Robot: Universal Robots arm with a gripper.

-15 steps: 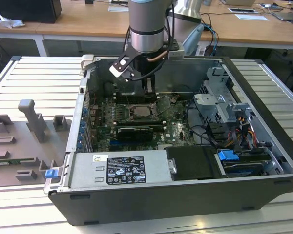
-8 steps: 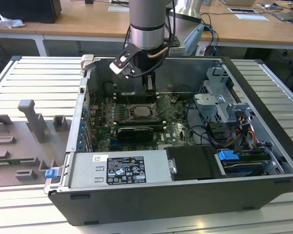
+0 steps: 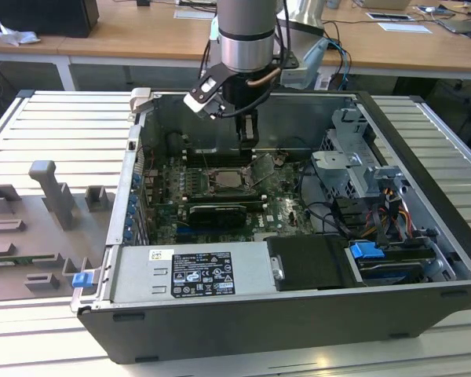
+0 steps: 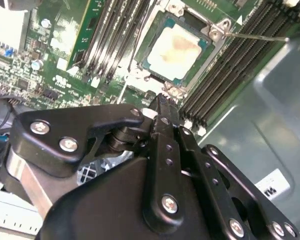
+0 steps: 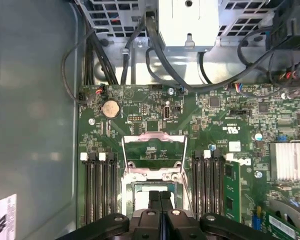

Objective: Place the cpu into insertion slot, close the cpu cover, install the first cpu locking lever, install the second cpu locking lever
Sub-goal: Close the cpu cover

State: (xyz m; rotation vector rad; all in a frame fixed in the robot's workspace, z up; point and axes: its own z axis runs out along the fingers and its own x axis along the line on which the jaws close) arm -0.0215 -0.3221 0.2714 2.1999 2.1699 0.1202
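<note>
The cpu [image 4: 177, 46], a pale silver square, lies flat in the insertion slot [image 4: 152, 62] on the green board. In the first wrist view the cpu cover [image 5: 152, 172] stands swung open beyond the insertion slot [image 5: 140, 192], and the board shows through its cut-out. In the exterior view the insertion slot [image 3: 228, 180] sits mid-board with the cpu cover [image 3: 264, 167] raised on the exterior view's right of it. My gripper [image 3: 248, 135] hangs just above the slot's far edge. Its black fingers [image 4: 162, 107] are pressed together, shut on nothing. A thin wire lever [image 4: 255, 36] sticks out beside the slot.
Long black memory slots [image 5: 100, 192] flank the socket on both sides. Cables [image 5: 160, 60] and a drive cage [image 3: 353, 161] crowd the case's right end in the exterior view. A power supply [image 3: 192, 275] lines the near wall. A grey fixture plate [image 3: 43, 228] lies outside at the exterior view's left.
</note>
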